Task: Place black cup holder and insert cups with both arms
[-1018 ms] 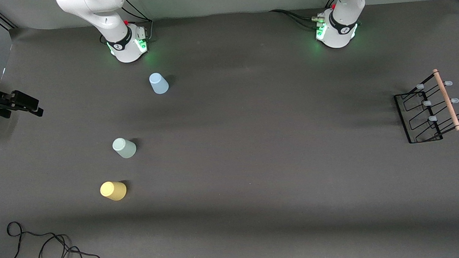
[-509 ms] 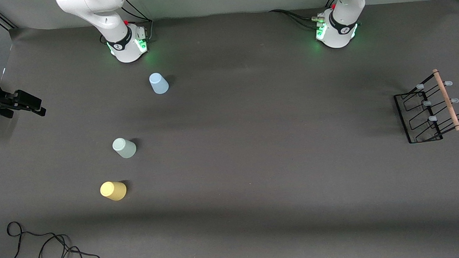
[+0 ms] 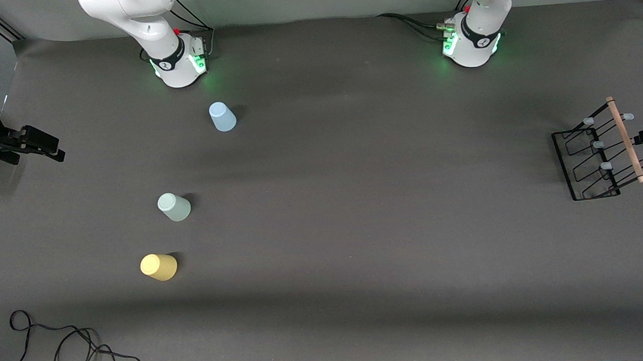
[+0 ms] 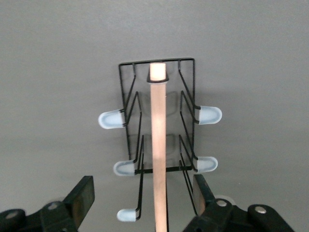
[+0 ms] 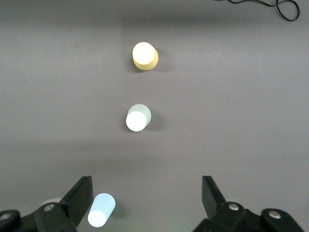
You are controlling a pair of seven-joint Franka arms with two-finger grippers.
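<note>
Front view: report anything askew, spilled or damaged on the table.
Nothing is spilled or broken. The three cups, blue, green and yellow, stand mouth-down, spaced apart. The rack stands upright alone at the left arm's end.

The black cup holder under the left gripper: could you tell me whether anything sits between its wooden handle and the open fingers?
Nothing visible does. The left gripper is open above the black cup holder, its fingers either side of the wooden handle with only bare mat around.
</note>
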